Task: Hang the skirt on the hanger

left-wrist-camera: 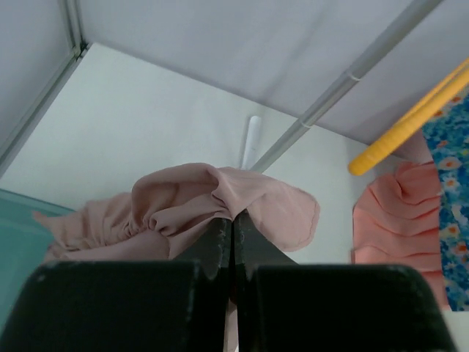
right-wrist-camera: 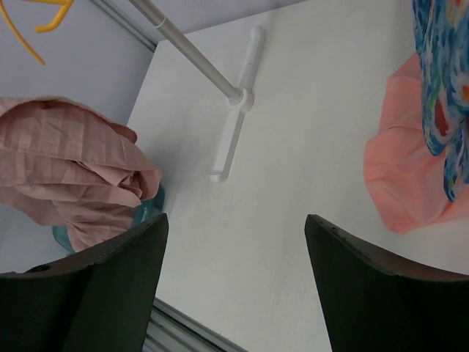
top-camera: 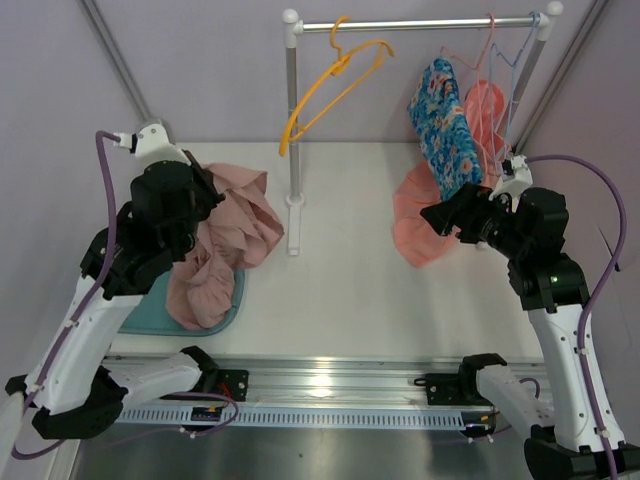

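Bright, even light, soft shadows; near fingers (right-wrist-camera: 88, 286) blurred

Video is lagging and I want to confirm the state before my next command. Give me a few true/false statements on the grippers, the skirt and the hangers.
1. The left gripper is shut on the pink skirt. True.
2. The right gripper holds the yellow hanger. False: it is open and empty, and the hanger hangs on the rail.
3. The pink skirt is already on the yellow hanger. False: the hanger is bare, and the skirt is at the left, partly on the teal tray.
4. A blue floral garment hangs near the right end of the rail. True.
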Controlling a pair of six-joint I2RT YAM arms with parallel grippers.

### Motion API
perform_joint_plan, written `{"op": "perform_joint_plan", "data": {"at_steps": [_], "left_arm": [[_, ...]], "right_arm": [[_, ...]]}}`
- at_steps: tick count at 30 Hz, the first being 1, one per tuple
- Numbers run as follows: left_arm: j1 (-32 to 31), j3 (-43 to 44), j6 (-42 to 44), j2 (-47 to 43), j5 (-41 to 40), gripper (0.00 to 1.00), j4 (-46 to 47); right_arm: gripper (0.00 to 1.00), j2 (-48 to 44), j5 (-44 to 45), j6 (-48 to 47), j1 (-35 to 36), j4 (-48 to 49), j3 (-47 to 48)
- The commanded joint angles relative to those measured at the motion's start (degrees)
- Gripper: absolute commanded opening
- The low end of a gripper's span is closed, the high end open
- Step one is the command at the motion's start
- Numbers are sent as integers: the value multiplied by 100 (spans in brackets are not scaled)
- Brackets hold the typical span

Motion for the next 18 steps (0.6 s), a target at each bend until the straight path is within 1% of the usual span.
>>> {"op": "perform_joint_plan", "data": {"at_steps": [1,2,4,5,6,7,8,9,10,11,13,14,15,16,17,18], "left_arm": [[-430,539,526,43,-689,0,155],[-614,757,614,113,-689,0,182],[-834,890,877,210,-785,0,217],[-1175,1030,975,263,-890,0,260],[-1378,1049,1098,333,-995,0,426],[-1563,1110,1334,386,-1214,0,489],[-1930,1172,1397,447,-1347,0,516],[-2143,1277,1485,596,-1531,0,594],[-2354,1286,1729,676,-1915,0,682],[-2756,1304,1819,746,-2050,0,761],[-3101,1322,2003,974,-2235,0,1016],[-3399,1330,1995,1054,-2279,0,1043],[-3524,1331,1960,1150,-2297,0,1052],[-3603,1304,1751,1325,-2271,0,1017],[-3708,1252,1584,1405,-2071,0,973],[-3727,1199,1191,1476,-1912,0,868]], "right_arm": [[82,64,175,-135,69,130,326],[82,64,193,-153,95,121,344],[81,82,246,-171,113,86,379],[82,91,281,-171,121,86,388],[82,100,307,-179,139,77,406],[82,117,316,-180,130,77,397],[81,117,360,-171,139,68,432],[81,126,378,-179,139,60,441],[82,126,395,-171,148,51,450],[82,135,430,-179,157,51,476],[81,135,475,-188,174,16,502],[82,135,579,-206,183,-19,546],[82,126,641,-206,174,-63,564],[82,109,711,-223,183,-142,581],[82,100,790,-232,192,-186,599],[82,39,930,-258,183,-282,625]]}}
